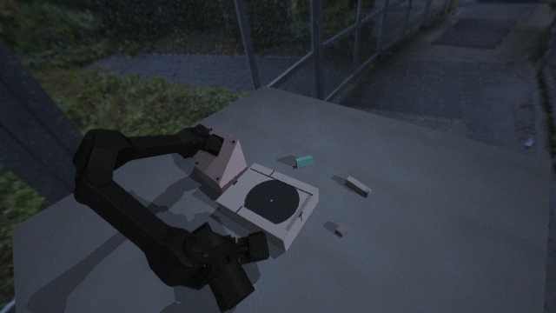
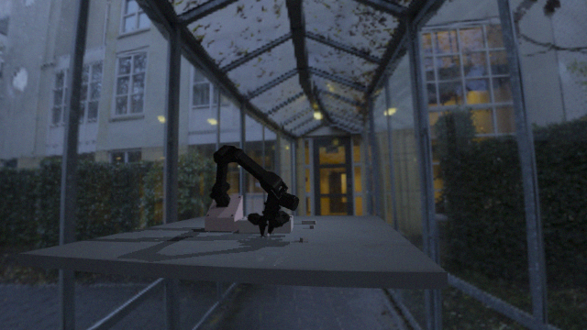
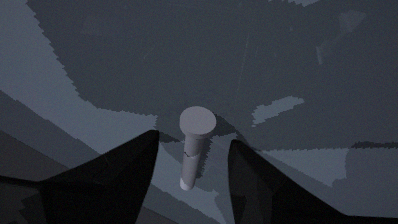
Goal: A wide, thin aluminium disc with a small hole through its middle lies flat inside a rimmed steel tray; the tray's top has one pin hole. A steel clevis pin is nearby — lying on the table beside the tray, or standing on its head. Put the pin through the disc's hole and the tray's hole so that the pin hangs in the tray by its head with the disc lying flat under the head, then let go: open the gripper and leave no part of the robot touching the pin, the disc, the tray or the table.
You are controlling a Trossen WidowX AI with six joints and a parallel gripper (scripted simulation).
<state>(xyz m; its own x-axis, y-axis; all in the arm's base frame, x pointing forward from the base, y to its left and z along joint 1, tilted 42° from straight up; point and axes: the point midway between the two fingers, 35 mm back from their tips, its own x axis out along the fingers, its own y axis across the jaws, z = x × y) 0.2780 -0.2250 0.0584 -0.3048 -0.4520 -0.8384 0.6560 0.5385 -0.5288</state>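
Between the parted fingers of the hand, touching neither: a pale, round-headed pin, head toward the wrist view, exact tilt unclear. Beside the hand: a pale, rimmed tray, with a dark, wide disc flat inside, small central hole unfilled.

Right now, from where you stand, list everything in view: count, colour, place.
Disc: one, dark, flat inside the tray
Tray: one, pale, on the table beside the pedestal
Pin: one, pale grey, between the tool's fingers, gaps on both sides
Teal block: one, teal, beyond the tray
Long block: one, pale grey, right of the tray in the top view
Small block: one, greyish, near the tray's corner
Table: one, grey, under everything
Pedestal: one, pinkish, under the arm
Arm: one, black
Tool: one, black, open
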